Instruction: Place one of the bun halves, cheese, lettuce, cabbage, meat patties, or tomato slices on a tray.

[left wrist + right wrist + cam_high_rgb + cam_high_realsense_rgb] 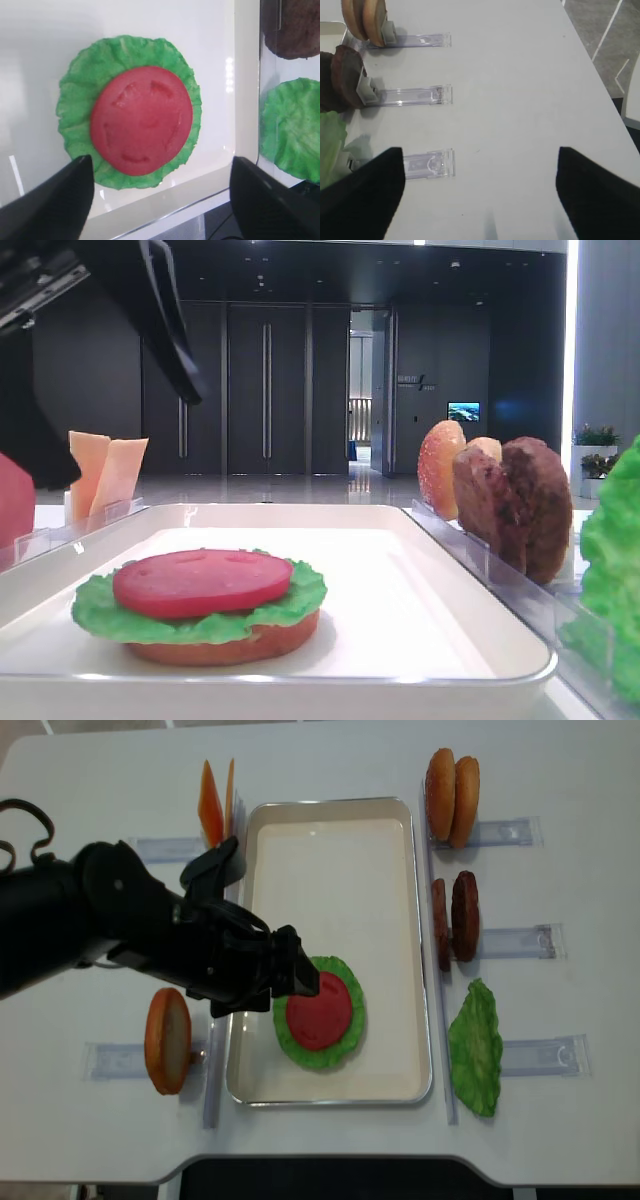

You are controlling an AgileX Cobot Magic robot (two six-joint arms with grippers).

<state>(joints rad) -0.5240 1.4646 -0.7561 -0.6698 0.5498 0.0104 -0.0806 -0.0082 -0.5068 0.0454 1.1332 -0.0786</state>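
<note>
I have the left gripper (157,200) hanging over the near end of the tray (338,820), jaws spread wide and holding nothing, with the tomato slice (141,120) lying directly beneath and between them on the lettuce (80,105) and bottom bun (225,642). I judge the meat patties (455,918), standing on edge in their holder right of the tray, the likely next layer; the right gripper (480,200), open and empty, is farther from them than the left
</note>
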